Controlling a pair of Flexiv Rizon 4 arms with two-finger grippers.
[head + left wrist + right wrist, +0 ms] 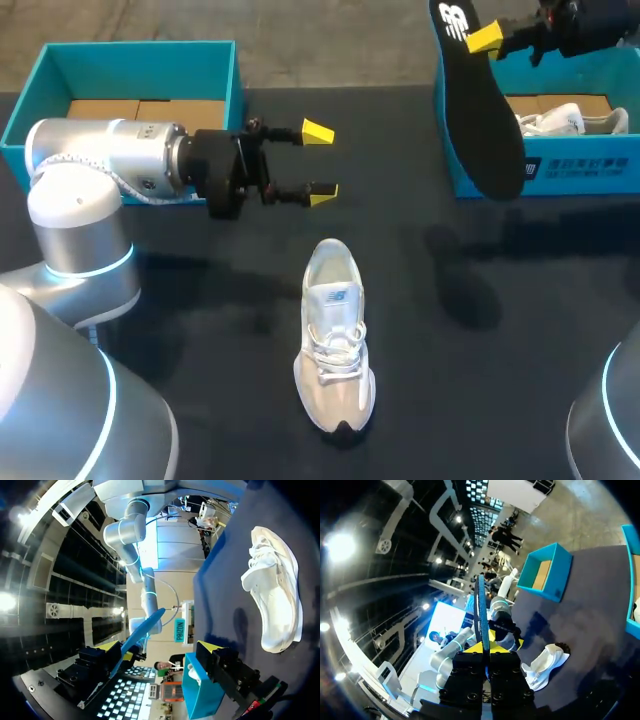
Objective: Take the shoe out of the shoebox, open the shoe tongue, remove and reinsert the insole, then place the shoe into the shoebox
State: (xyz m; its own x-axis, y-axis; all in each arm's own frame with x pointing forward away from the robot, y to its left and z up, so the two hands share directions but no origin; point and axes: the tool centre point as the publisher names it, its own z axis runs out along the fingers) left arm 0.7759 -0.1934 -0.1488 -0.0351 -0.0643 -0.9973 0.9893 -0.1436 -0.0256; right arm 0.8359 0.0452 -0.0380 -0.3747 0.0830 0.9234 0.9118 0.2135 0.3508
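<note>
A white shoe point(335, 340) lies on the black table, toe toward the front edge; it also shows beside my left gripper point(157, 647) as the shoe point(275, 590). My left gripper point(320, 162) hangs open just behind the shoe, with nothing between its fingers. High at the back right, my right gripper point(485, 40) is shut on the top end of a black insole point(485, 110), which hangs down in front of the right shoebox point(580, 170). In the right wrist view the insole point(481, 605) stands edge-on between the closed yellow tips of the right gripper point(490, 647), with the shoe point(545, 665) below.
A teal shoebox point(60, 75) with a brown cardboard floor stands at the back left behind my left arm; it shows again as the box point(545, 572). The right shoebox holds a second white shoe point(565, 120). The insole's shadow falls on the table right of the shoe.
</note>
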